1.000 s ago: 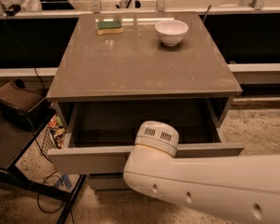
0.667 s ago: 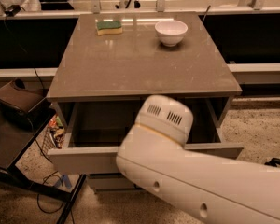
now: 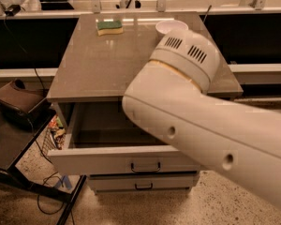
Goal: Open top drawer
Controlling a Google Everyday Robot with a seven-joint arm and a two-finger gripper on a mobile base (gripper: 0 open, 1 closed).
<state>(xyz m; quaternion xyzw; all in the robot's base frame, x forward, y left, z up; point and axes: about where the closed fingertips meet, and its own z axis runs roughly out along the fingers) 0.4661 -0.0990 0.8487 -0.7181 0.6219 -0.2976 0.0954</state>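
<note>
The top drawer [image 3: 107, 159] stands pulled out from the grey cabinet. Its flat light grey front carries a small black bar handle [image 3: 145, 167], and its plain grey inside [image 3: 105, 125] shows on the left. My white arm [image 3: 192, 102] reaches in from the lower right and crosses over the drawer's right half and the cabinet top. My gripper is out of view; only the arm's vented joint [image 3: 187, 53] shows. A narrower grey drawer [image 3: 117, 183] with a like handle sits shut below.
A green and yellow sponge [image 3: 109, 27] and a white bowl [image 3: 167, 27] sit at the back of the cabinet top [image 3: 98, 64]. A dark stand holding a brown bag [image 3: 16, 104] is at the left. Cables lie on the speckled floor [image 3: 42, 203].
My arm has swung up and to the right, now covering the drawer's right half and part of the bowl. The top drawer stays open as before.
</note>
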